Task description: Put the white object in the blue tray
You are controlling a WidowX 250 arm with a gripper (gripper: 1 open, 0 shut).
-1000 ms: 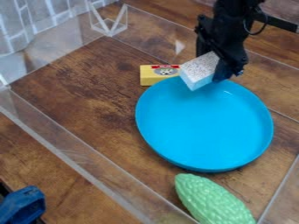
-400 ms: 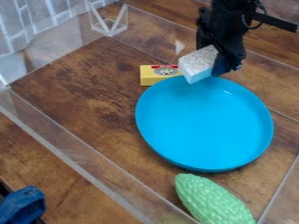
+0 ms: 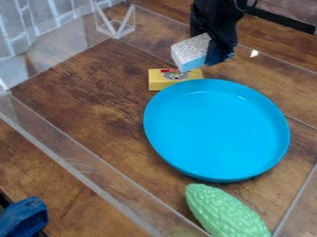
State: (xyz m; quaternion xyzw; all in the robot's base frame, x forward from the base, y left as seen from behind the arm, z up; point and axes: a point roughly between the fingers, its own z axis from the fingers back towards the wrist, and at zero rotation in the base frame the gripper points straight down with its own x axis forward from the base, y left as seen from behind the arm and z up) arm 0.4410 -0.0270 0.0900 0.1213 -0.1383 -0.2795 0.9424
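Dark brown wooden tabletop point(image 3: 87, 102) with visible grain and plank seams, glossy enough to catch soft overhead light. Fenced in by clear acrylic walls: one long transparent panel point(image 3: 74, 153) running diagonally along the near left edge, another clear panel point(image 3: 283, 57) along the far right side. At the far left corner, a small triangular clear plastic bracket point(image 3: 118, 18) standing upright. Behind the barrier, upper left, a pale blurred backdrop point(image 3: 31, 23), too hazy to identify. Bright glints on the acrylic edges; even, diffuse lighting elsewhere.
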